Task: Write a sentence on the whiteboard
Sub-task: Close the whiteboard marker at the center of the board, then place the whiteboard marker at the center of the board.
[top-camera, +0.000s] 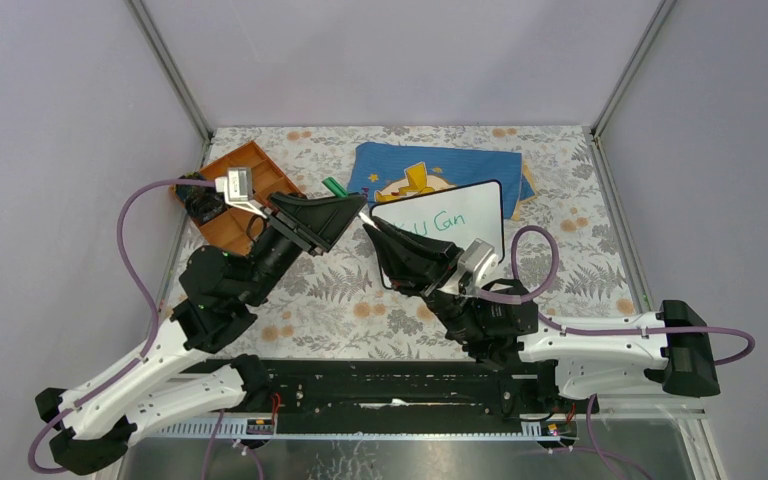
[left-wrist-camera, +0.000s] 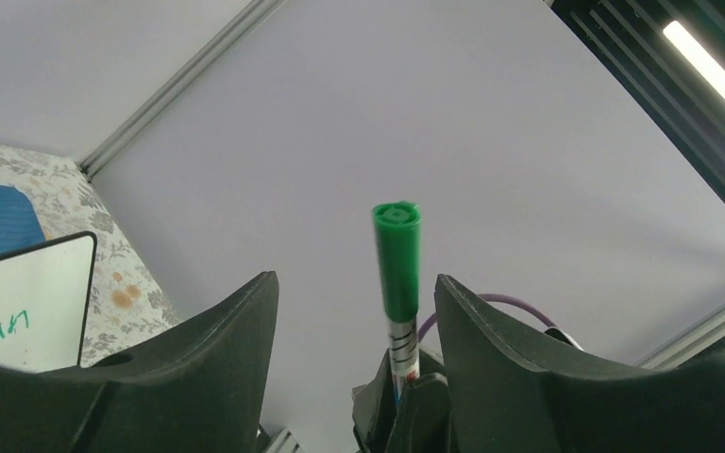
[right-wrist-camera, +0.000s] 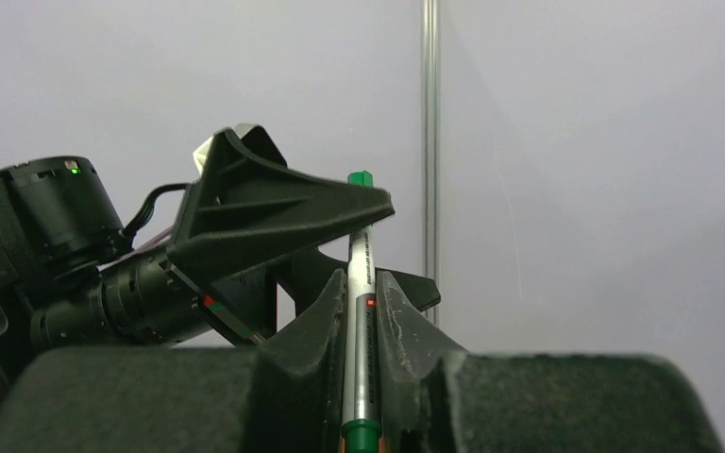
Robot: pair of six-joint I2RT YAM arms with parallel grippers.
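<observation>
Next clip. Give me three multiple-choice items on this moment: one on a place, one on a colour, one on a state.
1. Where does the blue cloth lie relative to the whiteboard?
A. at its far side
B. at its near side
C. draped over it

2. What colour is the writing on the whiteboard?
A. red
B. green
C. black

3. What state is the right tool in?
A. open and empty
B. shut on the marker
C. shut on the cloth

Answers:
1 A: in the top view the cloth shows past the board's far edge.
2 B: the letters on the board are green.
3 B: the right wrist view shows both fingers pressed against the marker's barrel.
</observation>
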